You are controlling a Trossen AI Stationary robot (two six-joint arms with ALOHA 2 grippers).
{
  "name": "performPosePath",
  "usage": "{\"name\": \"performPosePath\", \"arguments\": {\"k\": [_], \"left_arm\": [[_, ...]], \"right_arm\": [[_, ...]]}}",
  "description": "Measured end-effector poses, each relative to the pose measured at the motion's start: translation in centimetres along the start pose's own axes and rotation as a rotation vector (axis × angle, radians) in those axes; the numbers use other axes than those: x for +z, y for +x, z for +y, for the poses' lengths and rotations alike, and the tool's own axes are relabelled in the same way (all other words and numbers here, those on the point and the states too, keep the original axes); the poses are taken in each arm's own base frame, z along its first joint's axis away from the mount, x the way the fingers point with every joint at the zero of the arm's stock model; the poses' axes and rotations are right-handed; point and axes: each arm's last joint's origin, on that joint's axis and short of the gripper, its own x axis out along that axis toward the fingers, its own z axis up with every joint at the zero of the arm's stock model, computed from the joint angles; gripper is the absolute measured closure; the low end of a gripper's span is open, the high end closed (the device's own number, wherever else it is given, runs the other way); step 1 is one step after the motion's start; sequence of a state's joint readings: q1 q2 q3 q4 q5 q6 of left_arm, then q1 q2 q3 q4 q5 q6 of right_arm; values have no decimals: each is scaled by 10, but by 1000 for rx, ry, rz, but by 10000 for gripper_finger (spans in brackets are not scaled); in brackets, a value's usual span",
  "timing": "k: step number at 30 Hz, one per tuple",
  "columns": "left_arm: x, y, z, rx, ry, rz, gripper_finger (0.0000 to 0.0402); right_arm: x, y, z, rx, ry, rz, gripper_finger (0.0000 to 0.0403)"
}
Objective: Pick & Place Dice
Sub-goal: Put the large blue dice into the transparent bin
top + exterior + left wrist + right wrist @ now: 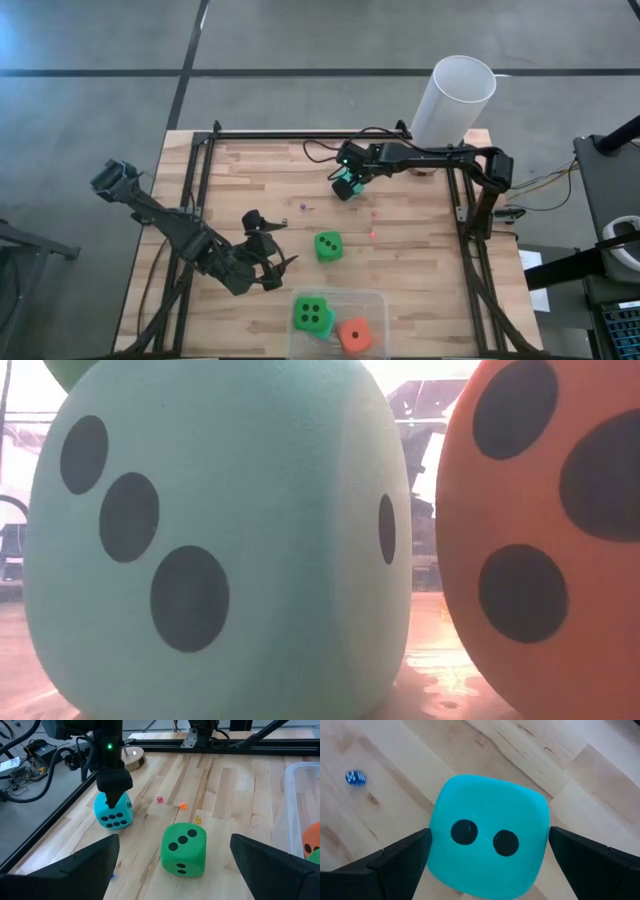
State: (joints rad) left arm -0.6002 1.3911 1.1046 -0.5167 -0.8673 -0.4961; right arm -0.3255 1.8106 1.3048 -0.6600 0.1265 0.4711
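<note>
Five foam dice with black pips. One teal die (pixel 346 187) sits upper middle, a green die (pixel 328 246) lies dead centre, and a second green die (pixel 311 314) (four pips up), another teal die (pixel 220 550) and the orange-red die (pixel 354 335) huddle together at bottom centre.

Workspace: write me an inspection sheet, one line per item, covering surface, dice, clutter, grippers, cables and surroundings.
Surface: wooden table inside a black frame.
Job's things: clear bin at the near edge holds a green die on a teal die and an orange-red die; a second green die sits on the wood; a second teal die lies under the right gripper.
Clutter: tiny dice scattered mid-table; a round wooden disc near the far edge.
Grippers: left gripper open, facing the loose green die; right gripper open, straddling the teal die.
Cables: wires along the far rail.
Surroundings: white cylinder at the far right corner; grey floor.
</note>
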Motion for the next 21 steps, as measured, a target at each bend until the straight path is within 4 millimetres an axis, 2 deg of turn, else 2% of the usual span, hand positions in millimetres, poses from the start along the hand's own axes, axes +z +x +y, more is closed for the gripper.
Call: {"name": "performPosePath", "arguments": {"k": [5,11,21], "left_arm": [[0,0,0,0,0,0,20],[0,0,0,0,0,0,17],[0,0,0,0,0,0,17]], "right_arm": [[-3,-1,-1,-4,-87,29,3],[-3,-4,-2,-5,-89,29,3],[-3,-25,1,38,-92,-14,3]]}}
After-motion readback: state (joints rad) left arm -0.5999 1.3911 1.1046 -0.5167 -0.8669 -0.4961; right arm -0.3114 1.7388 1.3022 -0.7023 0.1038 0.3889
